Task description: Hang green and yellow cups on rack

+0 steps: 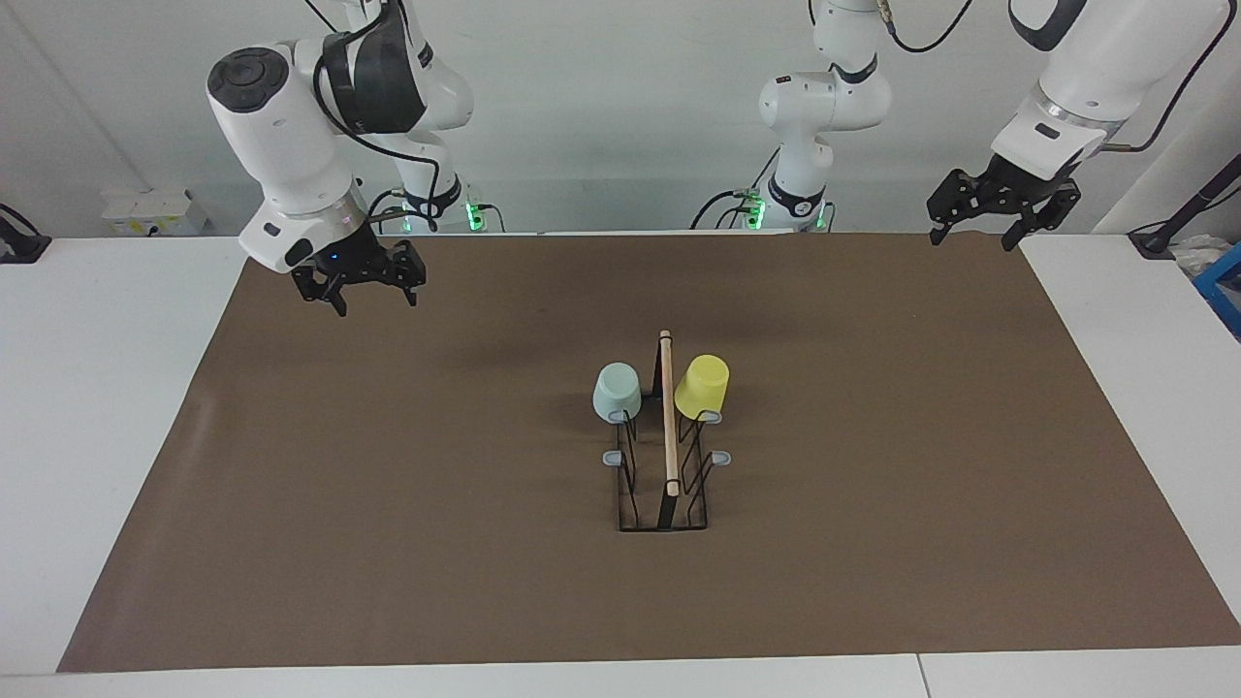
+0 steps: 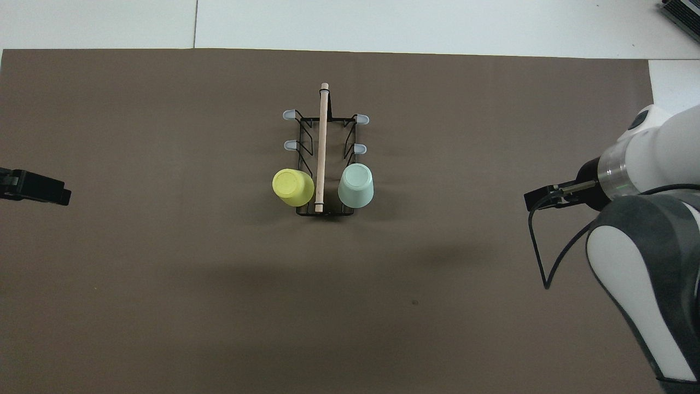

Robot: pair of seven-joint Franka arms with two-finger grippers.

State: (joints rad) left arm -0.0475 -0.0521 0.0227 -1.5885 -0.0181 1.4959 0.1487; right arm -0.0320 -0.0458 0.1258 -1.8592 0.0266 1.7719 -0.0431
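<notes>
The black wire rack [image 1: 664,485] with a wooden dowel [image 1: 667,412] on top stands in the middle of the brown mat; it also shows in the overhead view [image 2: 322,164]. The mint green cup [image 1: 618,391] and the yellow cup [image 1: 702,386] hang upside down on the two prongs nearest the robots, one on each side of the dowel. Both cups also show in the overhead view, the green cup [image 2: 356,185] and the yellow cup [image 2: 293,187]. My right gripper [image 1: 376,304] is open and empty, in the air over the mat's corner at the right arm's end. My left gripper [image 1: 972,239] is open and empty, raised over the mat's corner at the left arm's end.
The brown mat [image 1: 388,504] covers most of the white table [image 1: 97,388]. Several grey-tipped prongs [image 1: 721,457] of the rack farther from the robots hold nothing. A white box [image 1: 153,211] sits at the table's edge near the right arm's base.
</notes>
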